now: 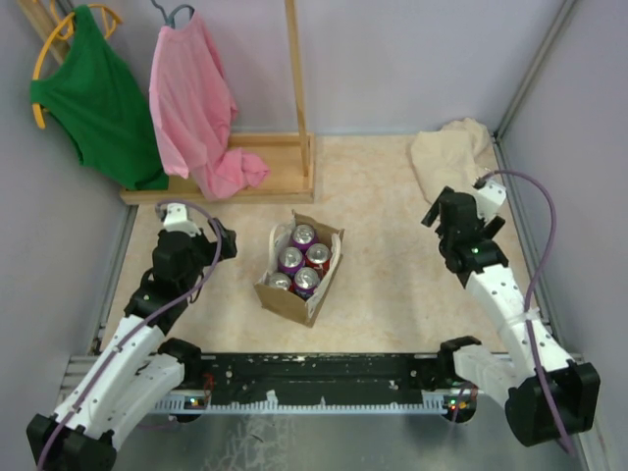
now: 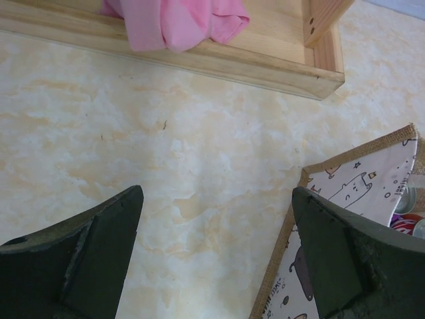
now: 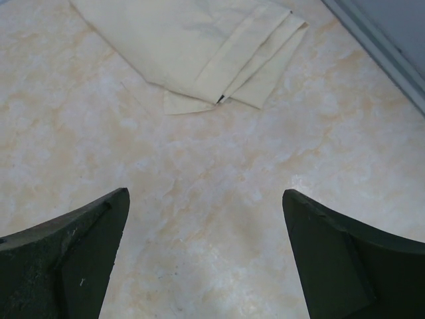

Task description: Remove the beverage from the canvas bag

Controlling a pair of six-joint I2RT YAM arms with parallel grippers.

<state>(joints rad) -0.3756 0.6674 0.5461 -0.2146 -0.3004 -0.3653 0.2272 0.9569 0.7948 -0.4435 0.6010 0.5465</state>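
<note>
Canvas bag (image 1: 290, 302) holds five cans (image 1: 290, 260).

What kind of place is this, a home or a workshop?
Probably a robot test booth: plain grey walls box in a table, a left arm and right arm are bolted at its near edge, and a clothes rack and canvas bag look staged.

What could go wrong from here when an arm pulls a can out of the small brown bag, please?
The five metal drink cans sit tightly packed in the tan-brown boxy canvas bag, so grasping may knock neighbours. Neither the open left hand nor the right hand steadies the bag; it could lift or tip.
</note>
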